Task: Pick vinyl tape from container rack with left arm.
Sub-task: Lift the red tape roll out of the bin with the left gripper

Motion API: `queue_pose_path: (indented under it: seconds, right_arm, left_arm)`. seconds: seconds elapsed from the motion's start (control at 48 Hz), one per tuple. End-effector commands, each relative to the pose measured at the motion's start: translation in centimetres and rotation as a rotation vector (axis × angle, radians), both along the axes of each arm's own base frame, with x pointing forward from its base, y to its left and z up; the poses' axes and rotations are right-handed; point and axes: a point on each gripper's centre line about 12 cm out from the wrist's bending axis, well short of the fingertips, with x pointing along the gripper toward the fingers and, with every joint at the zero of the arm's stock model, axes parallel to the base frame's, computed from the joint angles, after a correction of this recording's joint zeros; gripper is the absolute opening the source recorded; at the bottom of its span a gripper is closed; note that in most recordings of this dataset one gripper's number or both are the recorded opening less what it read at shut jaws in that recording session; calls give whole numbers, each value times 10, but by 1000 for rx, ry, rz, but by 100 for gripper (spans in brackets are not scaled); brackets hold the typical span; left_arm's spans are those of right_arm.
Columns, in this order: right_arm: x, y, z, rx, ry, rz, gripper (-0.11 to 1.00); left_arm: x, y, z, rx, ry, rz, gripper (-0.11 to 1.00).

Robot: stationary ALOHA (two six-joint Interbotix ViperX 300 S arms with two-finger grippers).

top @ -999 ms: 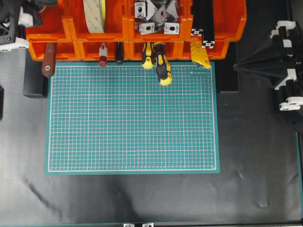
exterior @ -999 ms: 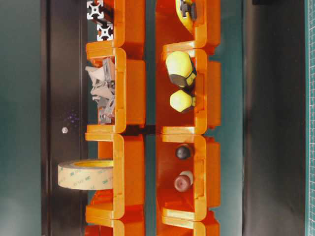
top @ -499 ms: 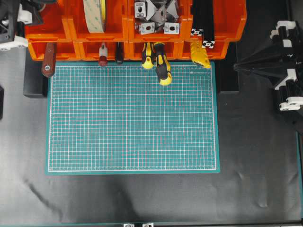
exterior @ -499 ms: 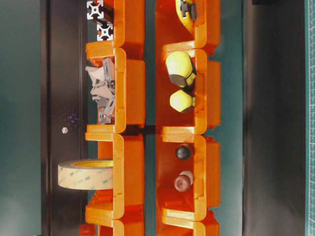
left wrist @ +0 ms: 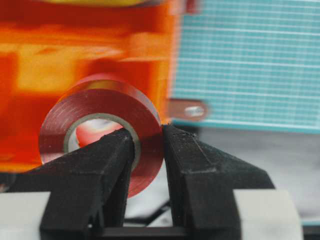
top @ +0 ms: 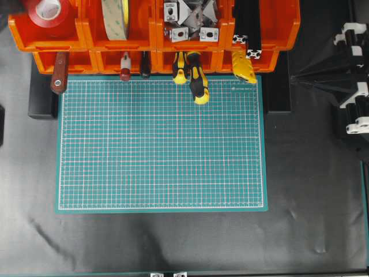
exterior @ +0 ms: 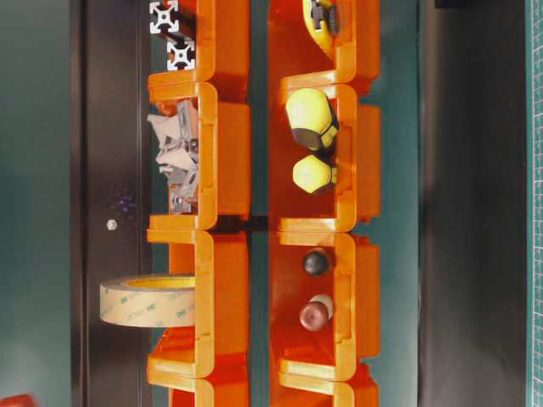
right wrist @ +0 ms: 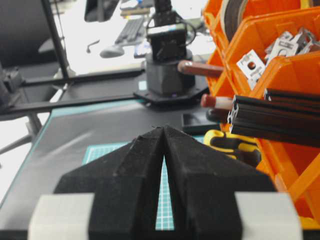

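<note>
The vinyl tape [left wrist: 102, 107], a glossy red ring with a pale core, is clamped in my left gripper [left wrist: 148, 131]. One finger sits inside the core and the other presses on the outer face. In the overhead view another red tape [top: 48, 10] shows at the top left in the end bin of the orange container rack [top: 81, 36], and the left arm is out of frame there. A red sliver [exterior: 15, 400] shows at the bottom left of the table-level view. My right gripper [right wrist: 164, 128] is shut and empty, parked at the right [top: 354, 112].
The rack bins hold a cream-yellow tape roll [top: 115, 17], metal brackets [top: 190, 20], black aluminium profiles [top: 248, 29] and tool handles, among them a yellow-black screwdriver [top: 197, 81]. A green cutting mat [top: 161, 144] lies in front of the rack.
The left arm has left the rack's top-left corner in the overhead view, and another red tape now shows there. The right arm shifted slightly.
</note>
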Motion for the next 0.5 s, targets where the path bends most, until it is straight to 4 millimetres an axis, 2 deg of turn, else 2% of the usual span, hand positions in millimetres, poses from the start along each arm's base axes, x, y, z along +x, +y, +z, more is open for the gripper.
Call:
queue_pose_path:
  seconds: [0.0, 0.125, 0.271, 0.375, 0.479]
  right_arm:
    - [2, 0, 11, -2, -26, -2, 0]
    - [1, 0, 11, 0, -25, 0, 0]
    - [0, 0, 12, 2, -32, 0, 0]
    - [-1, 0, 14, 6, -41, -2, 0]
    - [-3, 0, 17, 5, -45, 0, 0]
  left_arm:
    - [4, -25, 7, -24, -47, -38, 18]
    - [23, -70, 11, -69, -179, -133, 18]
    - [35, -104, 9, -117, -270, -198, 18]
    - [45, -123, -11, -130, -246, -234, 18]
    - [66, -146, -45, -132, -207, -274, 18]
